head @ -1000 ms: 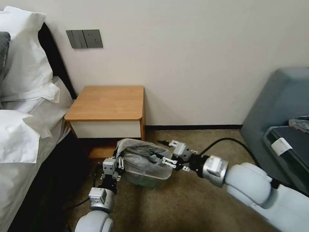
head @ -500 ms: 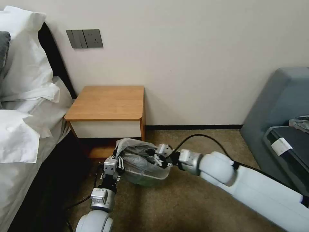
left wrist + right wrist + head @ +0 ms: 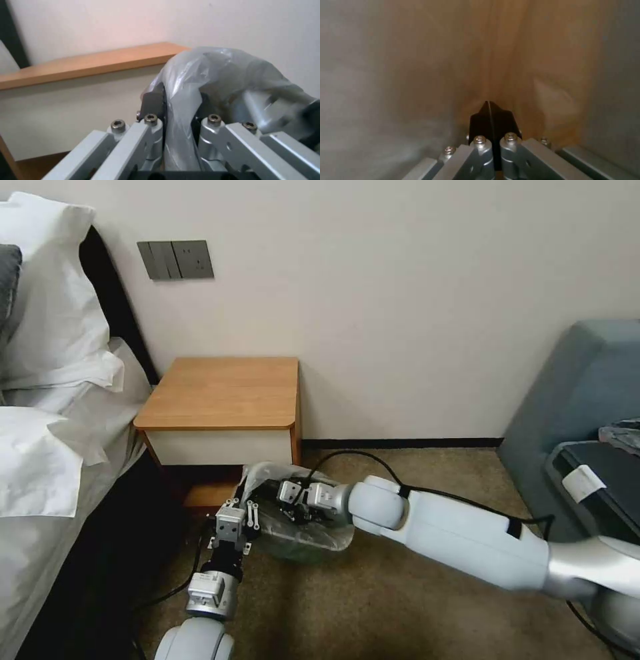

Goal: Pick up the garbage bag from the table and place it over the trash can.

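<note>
Right gripper (image 3: 288, 493): located at centre frame in the head view, inserted into the mouth of the garbage bag (image 3: 300, 527). In the right wrist view its black fingertips (image 3: 491, 117) are pressed together with no gap and nothing visible between them; grey film and a tan surface surround them closely.

Left gripper (image 3: 233, 519): located lower left of centre in the head view, at the near-left edge of the bag. In the left wrist view a fold of the garbage bag (image 3: 213, 75) passes between the two fingers, and the fingers (image 3: 151, 105) are closed onto that fold, pinning it.

Garbage bag: off the table (image 3: 223, 393), whose top is bare. The bag sits draped on and into the trash can (image 3: 303, 547), which stands on the carpet (image 3: 413, 607) directly below the front right corner of the table. Only a small part of the bin wall is visible under the film.

Task status, as a judgement:
1. Pick-up from the table: complete.
2. Bag placed at the bin: largely complete; the film covers the opening and bulges above the rim.
3. Remaining: seating the liner inside the bin, settling the edge over the rim on all sides, and release by both grippers. Whether the far rim is covered cannot be determined.
</note>
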Tool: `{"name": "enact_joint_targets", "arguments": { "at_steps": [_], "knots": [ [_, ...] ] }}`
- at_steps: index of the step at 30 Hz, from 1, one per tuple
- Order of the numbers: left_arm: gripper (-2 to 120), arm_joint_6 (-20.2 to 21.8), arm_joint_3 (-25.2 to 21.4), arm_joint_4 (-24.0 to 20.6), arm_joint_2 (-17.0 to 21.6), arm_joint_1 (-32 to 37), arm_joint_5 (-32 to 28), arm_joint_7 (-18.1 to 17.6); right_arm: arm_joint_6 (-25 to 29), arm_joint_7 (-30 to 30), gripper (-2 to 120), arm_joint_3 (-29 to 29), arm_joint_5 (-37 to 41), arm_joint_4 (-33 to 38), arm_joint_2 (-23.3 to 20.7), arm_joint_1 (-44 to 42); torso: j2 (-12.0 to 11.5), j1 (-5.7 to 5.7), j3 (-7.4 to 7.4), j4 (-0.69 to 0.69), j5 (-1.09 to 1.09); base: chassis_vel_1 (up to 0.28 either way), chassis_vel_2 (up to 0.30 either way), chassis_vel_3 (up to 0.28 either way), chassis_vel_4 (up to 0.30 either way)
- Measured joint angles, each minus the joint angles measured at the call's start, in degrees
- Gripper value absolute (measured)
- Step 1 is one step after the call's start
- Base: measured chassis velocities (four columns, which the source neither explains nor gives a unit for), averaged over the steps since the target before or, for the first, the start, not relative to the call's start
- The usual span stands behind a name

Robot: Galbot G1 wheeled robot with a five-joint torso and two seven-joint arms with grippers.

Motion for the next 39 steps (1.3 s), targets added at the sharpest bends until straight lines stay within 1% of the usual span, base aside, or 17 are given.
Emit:
{"name": "enact_joint_targets", "arguments": {
  "at_steps": [9, 15, 17, 18, 20, 21, 23, 24, 26, 28, 29, 31, 32, 33, 34, 38, 39],
  "knots": [
    [7, -0.22, 0.69, -0.11, -1.14, 0.05, 0.25, -0.08, 0.87, 0.83, 0, -0.32, -0.43, -2.94, 1.71, -0.78, 0.0, 0.0, 0.0, 0.01, 0.02, 0.0, 0.0, 0.0, 0.0],
    [7, 2.47, -0.24, 0.55, -1.02, -0.83, -2.71, -2.29, 1.12, 1.22, 0, 6.56, -0.54, 5.05, -3.69, -5.93, 0.0, 0.0, -0.01, 0.0, 0.02, 0.0, 0.0, 0.0, 0.0],
    [7, 6.44, -0.69, 0.71, -0.61, -1.45, -7.01, -4.81, 0.95, 1.57, 0, 13.49, 0.14, 11.83, -8.59, -12.96, 0.0, 0.0, 0.0, -0.02, 0.03, 0.0, 0.0, 0.0, 0.0],
    [7, 6.44, -0.69, 0.71, -0.61, -1.45, -7.01, -4.81, 0.95, 1.57, 0, 13.49, 0.14, 11.83, -8.59, -12.96, 0.0, 0.0, 0.0, -0.02, 0.03, 0.0, 0.0, 0.0, 0.0],
    [7, 12.03, -0.53, -0.2, -0.11, -1.57, -12.69, -7.54, 1.56, 2.39, 0, 20.7, 0.22, 17.78, -12.85, -19.03, 0.0, 0.0, -0.02, 0.0, 0.02, 0.0, 0.0, 0.0, 0.0],
    [7, 12.03, -0.53, -0.2, -0.11, -1.57, -12.69, -7.54, 1.56, 2.39, 0, 20.7, 0.22, 17.78, -12.85, -19.03, 0.0, 0.0, -0.02, 0.0, 0.02, 0.0, 0.0, 0.0, 0.0],
    [7, 17.44, -0.12, -1.02, 0.34, -1.66, -19.02, -10.67, 3.09, 9.16, 0, 28.2, 1.9, 25.07, -16.85, -27.34, 0.01, 0.0, -0.02, -0.03, 0.05, 0.0, 0.0, 0.0, 0.0],
    [7, 17.44, -0.12, -1.02, 0.34, -1.66, -19.02, -10.67, 3.09, 9.16, 0, 28.2, 1.9, 25.07, -16.85, -27.34, 0.01, 0.0, -0.02, -0.03, 0.05, 0.0, 0.0, 0.0, 0.0],
    [7, 20.71, -0.03, -1.33, 0.64, -1.8, -22.96, -11.73, 3.41, 14.85, 0, 33.62, 3.5, 29.53, -17.51, -33.34, 0.01, 0.0, -0.02, 0.0, -0.01, 0.0, 0.0, 0.0, 0.0],
    [7, 22.0, -0.07, -1.54, 0.73, -1.76, -24.93, -12.14, 3.59, 16.7, -2, 35.23, 3.99, 30.96, -17.39, -35.66, 0.01, 0.0, -0.02, -0.04, 0.01, 0.0, 0.0, 0.0, 0.0],
    [7, 24.22, -0.64, -2.45, 0.35, -0.91, -28.13, -13.0, 4.65, 19.54, 3, 37.09, 4.54, 32.33, -16.09, -38.55, 0.01, 0.0, -0.02, -0.05, 0.01, 0.0, 0.0, 0.0, 0.0],
    [7, 26.75, -1.37, -2.89, 0.22, -0.53, -31.14, -13.44, 7.13, 22.4, 15, 42.91, 4.35, 33.38, -12.11, -43.25, 0.01, -0.01, -0.01, 0.05, 0.01, 0.0, 0.0, 0.0, 0.0],
    [7, 26.75, -1.37, -2.89, 0.22, -0.53, -31.14, -13.44, 7.13, 22.4, 15, 42.91, 4.35, 33.38, -12.11, -43.25, 0.01, -0.01, -0.01, 0.05, 0.01, 0.0, 0.0, 0.0, 0.0],
    [7, 27.44, -1.57, -2.83, 0.56, -0.72, -31.87, -13.03, 7.84, 23.39, 19, 45.96, 4.35, 33.6, -10.12, -45.92, 0.01, 0.0, -0.01, 0.04, -0.03, 0.0, 0.0, 0.0, 0.0],
    [7, 28.7, -1.78, -2.69, 1.31, -1.03, -33.22, -12.11, 8.6, 24.89, 25, 52.08, 5.27, 33.93, -6.41, -50.42, 0.01, 0.0, -0.01, 0.01, 0.06, 0.0, 0.0, 0.0, 0.0],
    [7, 29.48, -1.73, -2.18, 1.95, -1.25, -36.52, -10.89, 9.42, 26.17, 40, 60.47, 8.0, 34.56, -3.23, -56.23, 0.01, 0.0, -0.01, -0.02, 0.03, 0.0, 0.0, 0.0, 0.0],
    [7, 29.48, -1.73, -2.18, 1.95, -1.25, -36.52, -10.89, 9.42, 26.17, 40, 60.47, 8.0, 34.56, -3.23, -56.23, 0.01, 0.0, -0.01, -0.02, 0.03, 0.0, 0.0, 0.0, 0.0]
  ]
}}
